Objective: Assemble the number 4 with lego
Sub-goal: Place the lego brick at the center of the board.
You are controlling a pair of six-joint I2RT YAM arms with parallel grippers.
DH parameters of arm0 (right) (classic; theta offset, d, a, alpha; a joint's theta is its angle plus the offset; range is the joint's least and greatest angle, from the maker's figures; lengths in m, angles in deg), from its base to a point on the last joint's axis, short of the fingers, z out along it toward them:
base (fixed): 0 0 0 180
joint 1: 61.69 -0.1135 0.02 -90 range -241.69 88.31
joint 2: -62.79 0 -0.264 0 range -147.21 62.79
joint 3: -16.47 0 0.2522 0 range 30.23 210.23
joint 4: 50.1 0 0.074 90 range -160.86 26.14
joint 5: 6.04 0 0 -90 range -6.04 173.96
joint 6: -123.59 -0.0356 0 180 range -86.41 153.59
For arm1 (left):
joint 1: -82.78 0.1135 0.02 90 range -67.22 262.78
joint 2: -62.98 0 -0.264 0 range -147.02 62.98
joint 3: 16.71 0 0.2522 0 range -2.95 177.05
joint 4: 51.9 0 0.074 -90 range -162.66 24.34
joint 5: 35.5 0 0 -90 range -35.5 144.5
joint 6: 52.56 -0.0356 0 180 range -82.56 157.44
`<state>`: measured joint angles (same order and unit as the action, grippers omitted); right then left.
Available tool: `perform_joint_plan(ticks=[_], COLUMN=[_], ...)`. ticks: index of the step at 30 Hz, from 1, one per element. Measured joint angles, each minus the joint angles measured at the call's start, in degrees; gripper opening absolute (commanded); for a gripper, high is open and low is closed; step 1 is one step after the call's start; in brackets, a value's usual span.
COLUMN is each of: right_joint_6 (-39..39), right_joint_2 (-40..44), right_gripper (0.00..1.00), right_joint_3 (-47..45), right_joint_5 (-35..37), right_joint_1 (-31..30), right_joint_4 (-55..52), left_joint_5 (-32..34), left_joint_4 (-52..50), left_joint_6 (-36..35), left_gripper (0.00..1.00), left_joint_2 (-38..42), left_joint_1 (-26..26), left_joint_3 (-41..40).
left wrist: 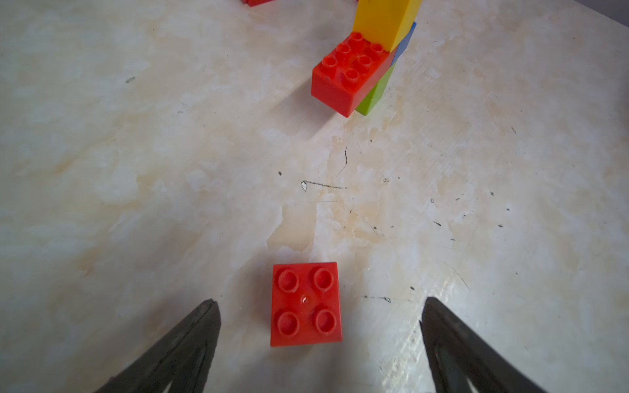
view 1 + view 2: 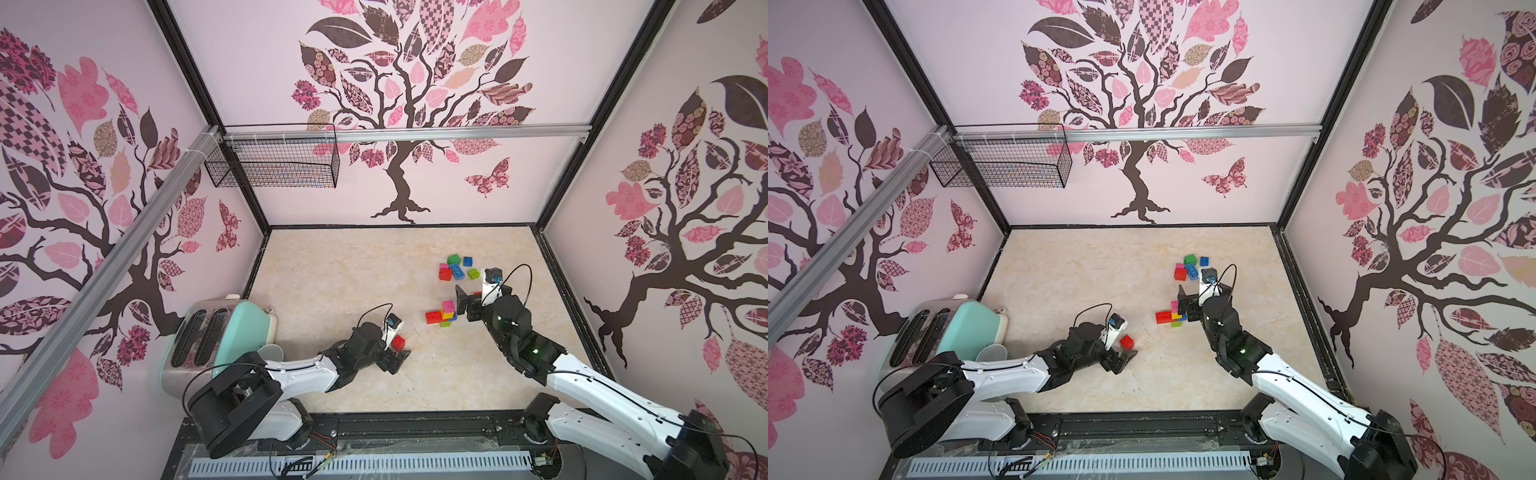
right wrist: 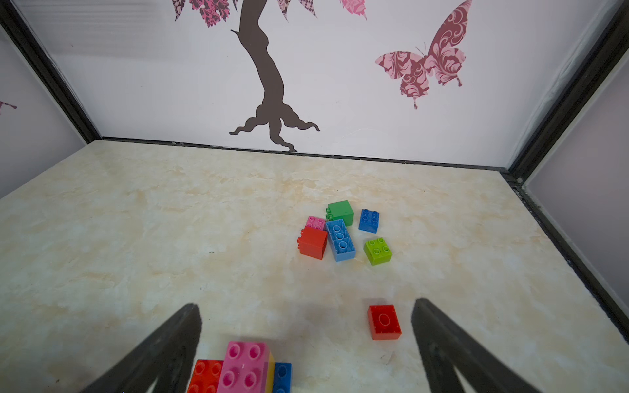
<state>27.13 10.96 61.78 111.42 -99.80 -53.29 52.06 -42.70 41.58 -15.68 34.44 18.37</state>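
While the left pincer point(image 1: 320, 300) is straddling the loose red brick point(image 1: 306, 304), jaws apart, centring before closing is advisable; the right pincer point(image 3: 306, 303) is likewise standing apart.

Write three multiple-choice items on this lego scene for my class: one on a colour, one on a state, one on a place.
1. What colour is the top brick of the built stack?
A. Pink
B. White
C. Black

2. How do the right gripper's fingers stand?
A. Shut tight, empty
B. Shut on the stack
C. Open, gripping nothing

3. Where is the loose red brick nearest the left gripper?
A. On top of the stack
B. On the table, between that gripper's fingers
C. Held by the right gripper

Answers:
1 A: a pink brick crowns the stack.
2 C: the right wrist view shows the fingers wide apart.
3 B: the left wrist view shows it flat on the table between spread fingers.
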Motion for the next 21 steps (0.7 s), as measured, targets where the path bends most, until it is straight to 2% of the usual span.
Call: perform_joint_plan(ticks=[3,8,12,21], right_joint_6=[0.0,0.0,0.0,0.0], right_joint_2=[0.0,0.0,0.0,-0.8], right_gripper=[0.99,0.99,0.99,0.99], right_joint_3=[0.0,0.0,0.0,0.0], right_joint_5=[0.0,0.0,0.0,-0.1], right_joint_1=[0.0,0.0,0.0,0.0], right_joint_4=[0.4,1.0,1.2,1.5], left_joint_5=[0.9,2.1,1.7,-1.1], left_joint_4=[8.4,16.2,23.3,29.5], left_joint_6=[-0.5,-1.2,-0.9,-0.5], left_gripper=[0.9,0.84,0.76,0.72], left_joint_2=[-3.3,-6.8,-7.7,-12.0], left_joint_1=[0.0,0.5,1.8,2.6], left_joint_3=[-1.9,-5.0,-7.3,-8.0])
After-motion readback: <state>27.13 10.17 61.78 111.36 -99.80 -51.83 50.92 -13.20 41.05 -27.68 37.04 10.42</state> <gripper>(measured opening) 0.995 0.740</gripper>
